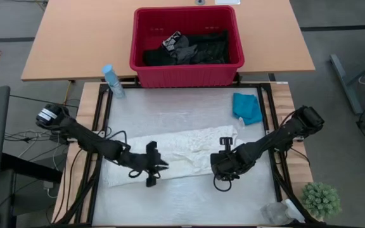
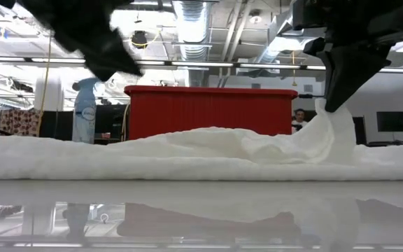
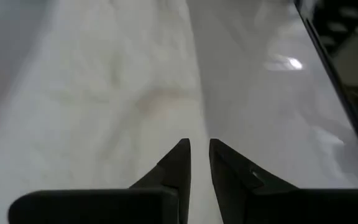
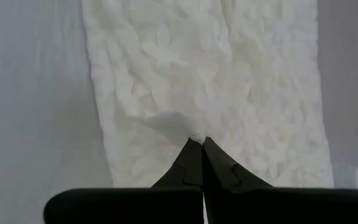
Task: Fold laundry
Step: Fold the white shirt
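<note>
A: Right gripper (image 4: 201, 140) first. I see its fingers pinched together on a fold of the white lacy garment (image 1: 182, 155), lifting a small peak of cloth off the table (image 1: 170, 202). Left gripper (image 3: 199, 144)?

B: I have it well above the garment, left of its middle, fingers a narrow slit apart, nothing visibly between them.

A: Garment itself lies stretched across the mid-table, between my two grippers.

B: Surroundings: small teal garment (image 1: 248, 107) near the right edge, close to the white one's right end. Red basket (image 1: 185, 45) beyond the far edge, black garments (image 1: 192, 48) inside. Spray bottle (image 1: 113, 80) standing beside its left corner. Small green plant (image 1: 320, 198) at the near right corner.

A: Pose: both arms reach inward from the table's sides, wrists angled down.
</note>
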You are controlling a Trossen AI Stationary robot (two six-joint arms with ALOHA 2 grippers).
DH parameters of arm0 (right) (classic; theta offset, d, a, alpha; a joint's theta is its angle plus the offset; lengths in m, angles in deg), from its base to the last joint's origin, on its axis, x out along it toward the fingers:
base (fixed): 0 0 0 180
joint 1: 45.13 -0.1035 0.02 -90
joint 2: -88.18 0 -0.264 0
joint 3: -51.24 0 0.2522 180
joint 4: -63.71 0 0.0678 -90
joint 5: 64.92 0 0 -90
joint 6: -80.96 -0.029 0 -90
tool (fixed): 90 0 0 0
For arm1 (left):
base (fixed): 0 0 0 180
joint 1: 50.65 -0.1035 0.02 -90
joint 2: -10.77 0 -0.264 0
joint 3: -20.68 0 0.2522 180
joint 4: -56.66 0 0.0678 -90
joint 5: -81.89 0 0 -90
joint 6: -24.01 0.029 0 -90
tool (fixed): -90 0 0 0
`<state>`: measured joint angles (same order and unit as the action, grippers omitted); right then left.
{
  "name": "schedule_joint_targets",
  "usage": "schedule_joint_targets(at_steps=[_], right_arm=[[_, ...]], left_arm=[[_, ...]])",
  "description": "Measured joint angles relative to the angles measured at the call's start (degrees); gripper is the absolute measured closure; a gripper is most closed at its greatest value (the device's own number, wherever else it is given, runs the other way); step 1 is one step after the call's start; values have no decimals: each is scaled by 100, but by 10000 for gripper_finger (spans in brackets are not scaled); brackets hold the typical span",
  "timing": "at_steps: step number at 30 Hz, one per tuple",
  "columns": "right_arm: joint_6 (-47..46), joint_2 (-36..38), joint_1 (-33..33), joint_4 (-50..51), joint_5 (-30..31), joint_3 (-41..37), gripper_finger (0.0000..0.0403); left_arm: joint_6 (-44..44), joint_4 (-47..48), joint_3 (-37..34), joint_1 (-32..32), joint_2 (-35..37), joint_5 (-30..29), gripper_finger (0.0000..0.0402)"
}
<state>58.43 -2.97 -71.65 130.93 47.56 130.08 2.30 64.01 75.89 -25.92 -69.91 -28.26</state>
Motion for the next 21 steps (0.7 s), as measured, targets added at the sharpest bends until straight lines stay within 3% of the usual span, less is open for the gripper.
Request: schedule_joint_targets(at_steps=[4, 6, 12, 21], right_arm=[[1, -2, 0, -5, 7, 0, 387], [1, -2, 0, -5, 14, -2, 386], [3, -2, 0, -66, 151, -2, 386], [-20, -2, 4, -85, 229, -2, 386]], left_arm=[[758, -481, -8, -22, -267, -1327, 351], [1258, -854, -4, -127, -394, -1541, 350], [2281, -1739, 79, -496, -869, -234, 329], [3957, -796, 1423, -792, -1927, 109, 271]])
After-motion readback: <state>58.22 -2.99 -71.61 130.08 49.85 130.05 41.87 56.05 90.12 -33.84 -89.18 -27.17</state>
